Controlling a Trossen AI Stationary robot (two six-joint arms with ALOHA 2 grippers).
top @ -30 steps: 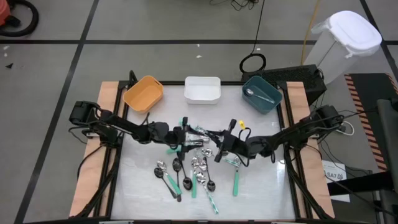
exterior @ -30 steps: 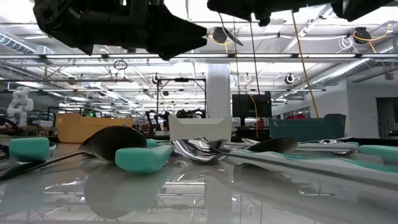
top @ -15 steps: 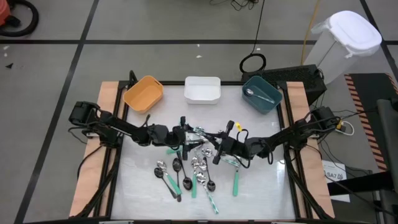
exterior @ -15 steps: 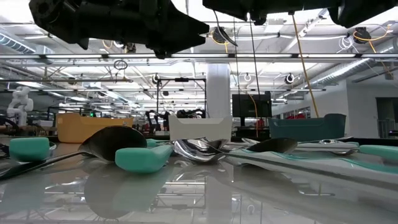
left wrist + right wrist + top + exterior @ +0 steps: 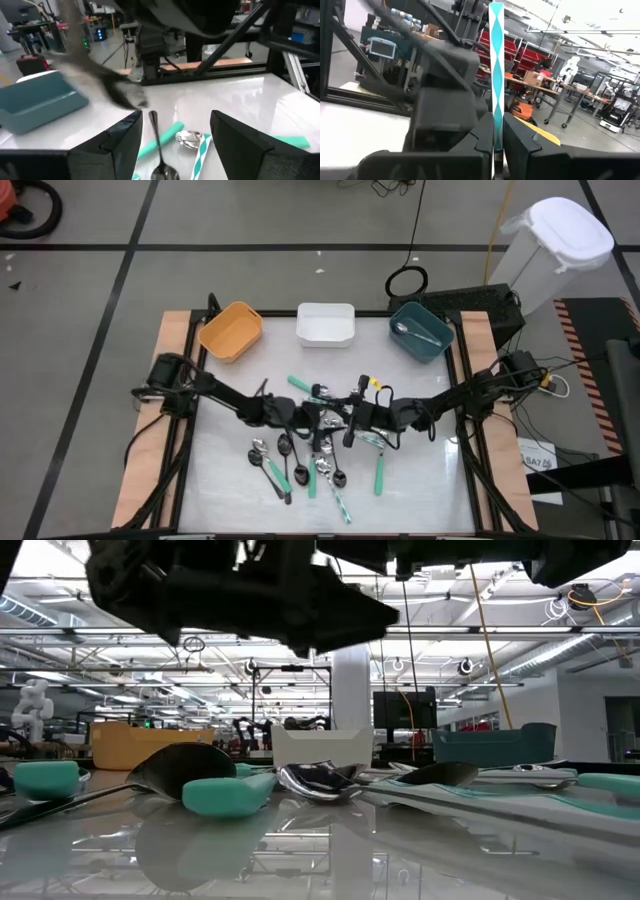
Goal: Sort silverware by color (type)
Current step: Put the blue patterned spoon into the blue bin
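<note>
My right gripper (image 5: 494,145) is pinching a mint-green patterned spoon handle (image 5: 495,75); I'd hold it up here as the left gripper comes to it. Left gripper (image 5: 172,145) gapes empty above the pile.

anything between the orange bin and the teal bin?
The white bin, empty, sits between the orange bin and the teal bin, which holds one spoon; the high view shows it.

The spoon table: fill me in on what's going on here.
Two robot arms work over a pile of spoons mid-table. The right gripper is shut on a mint-and-white patterned handle, held upright. The left gripper is open, low over the pile. One spoon lies in the teal bin; the orange bin and white bin look empty.
</note>
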